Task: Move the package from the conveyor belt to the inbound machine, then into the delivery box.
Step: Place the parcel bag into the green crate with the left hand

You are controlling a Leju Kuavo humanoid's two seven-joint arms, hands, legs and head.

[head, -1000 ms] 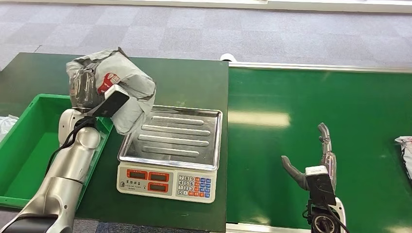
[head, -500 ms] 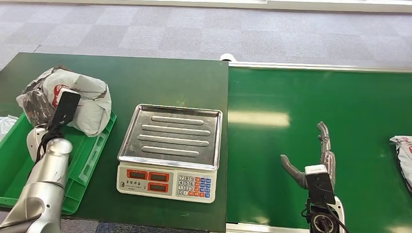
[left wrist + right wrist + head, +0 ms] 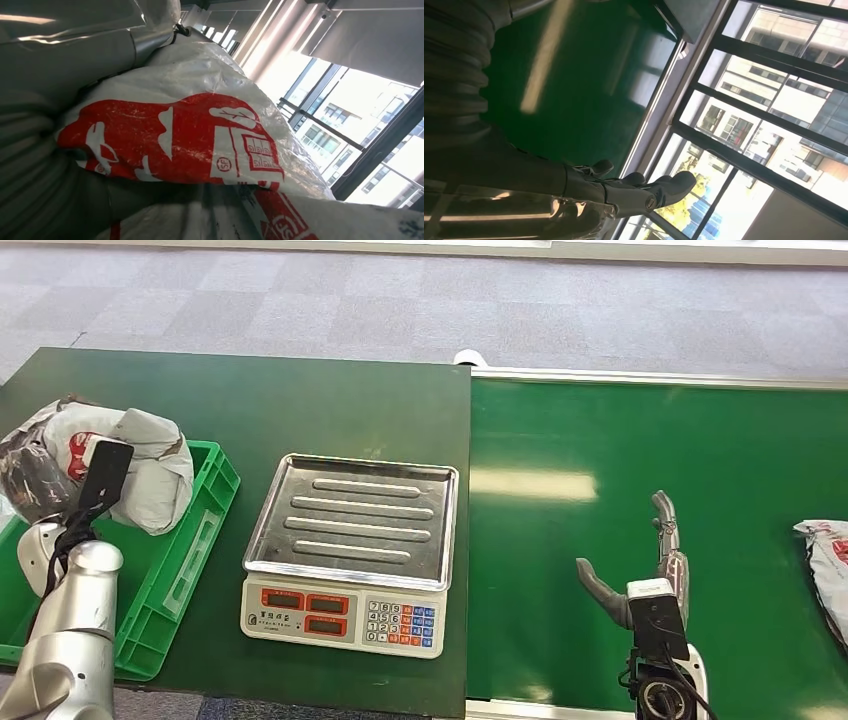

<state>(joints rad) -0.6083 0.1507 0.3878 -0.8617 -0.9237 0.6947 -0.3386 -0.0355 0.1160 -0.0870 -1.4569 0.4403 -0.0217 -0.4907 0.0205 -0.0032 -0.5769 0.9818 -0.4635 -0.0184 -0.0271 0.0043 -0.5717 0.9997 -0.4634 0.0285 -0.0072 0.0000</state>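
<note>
A grey-white plastic package [image 3: 145, 465] with red print hangs over the far left part of the green delivery box [image 3: 195, 535], held by my left hand [image 3: 35, 475]. Up close in the left wrist view, the package [image 3: 200, 145] lies against the hand's grey cover [image 3: 45, 65]. The inbound machine, a scale with a bare steel tray [image 3: 350, 515], stands right of the box. My right hand [image 3: 650, 575] is open above the green conveyor belt [image 3: 640, 450] near its front edge, fingers [image 3: 639, 187] spread and holding nothing.
A second package [image 3: 825, 565] lies on the belt at the right edge. The scale's keypad [image 3: 345, 615] faces me. A dark green table [image 3: 330, 405] carries the scale and box. Grey carpet [image 3: 420, 305] lies beyond.
My left arm swung the package leftward from beside the scale tray to over the green box. The second package on the belt slid further into view. My right hand stayed put.
</note>
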